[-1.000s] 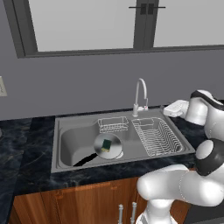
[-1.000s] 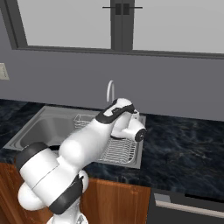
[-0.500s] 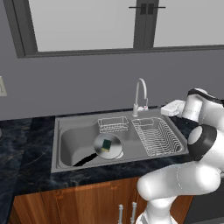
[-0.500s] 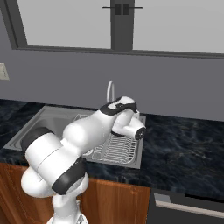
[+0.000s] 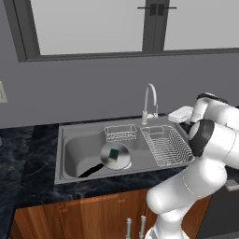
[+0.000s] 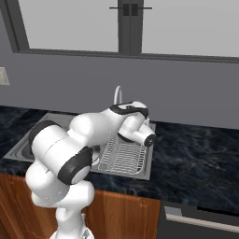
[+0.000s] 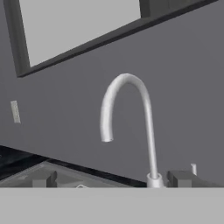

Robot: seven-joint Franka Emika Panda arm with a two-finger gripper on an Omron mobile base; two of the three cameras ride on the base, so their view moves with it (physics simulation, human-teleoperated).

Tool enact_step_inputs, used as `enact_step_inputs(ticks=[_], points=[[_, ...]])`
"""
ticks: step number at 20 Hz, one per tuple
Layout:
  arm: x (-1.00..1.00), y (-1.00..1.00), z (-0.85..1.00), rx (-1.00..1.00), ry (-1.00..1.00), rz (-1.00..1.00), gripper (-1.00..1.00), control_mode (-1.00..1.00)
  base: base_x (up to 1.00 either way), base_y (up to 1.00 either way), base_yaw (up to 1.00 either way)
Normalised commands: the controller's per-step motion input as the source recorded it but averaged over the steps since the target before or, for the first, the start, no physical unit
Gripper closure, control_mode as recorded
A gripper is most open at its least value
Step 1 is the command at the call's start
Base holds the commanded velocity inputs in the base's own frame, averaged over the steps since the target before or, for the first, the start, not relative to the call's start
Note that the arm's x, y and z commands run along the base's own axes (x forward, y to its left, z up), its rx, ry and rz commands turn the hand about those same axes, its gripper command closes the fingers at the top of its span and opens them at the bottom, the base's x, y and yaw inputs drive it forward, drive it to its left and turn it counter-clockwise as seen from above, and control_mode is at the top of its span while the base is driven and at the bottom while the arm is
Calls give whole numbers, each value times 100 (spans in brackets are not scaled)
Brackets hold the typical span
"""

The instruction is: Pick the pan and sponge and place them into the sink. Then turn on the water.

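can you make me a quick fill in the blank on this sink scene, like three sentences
1. The sponge lies on top of the ____, which sits in the sink.
2. The wire dish rack fills the ____ side of the basin, seen from the left base view.
3. No ____ runs from the faucet yet.

Missing words: pan; right; water

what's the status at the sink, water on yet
Hand open, empty, facing the faucet. Pan in the sink, sponge on it. No water running. Nothing seen between hand and faucet.
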Motion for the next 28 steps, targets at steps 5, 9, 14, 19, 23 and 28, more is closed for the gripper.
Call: enact_step_inputs(ticks=[5,9,14,19,23,28], points=[[25,-8,-12,0,0,0,-100,-100,0,0,0],[29,-4,-10,0,0,0,-100,-100,0,0,0],[28,0,-9,0,0,0,-100,-100,0,0,0],[25,-2,-10,0,0,0,-100,-100,0,0,0],[22,-4,-13,0,0,0,-100,-100,0,0,0],[22,-1,-10,0,0,0,-100,-100,0,0,0]])
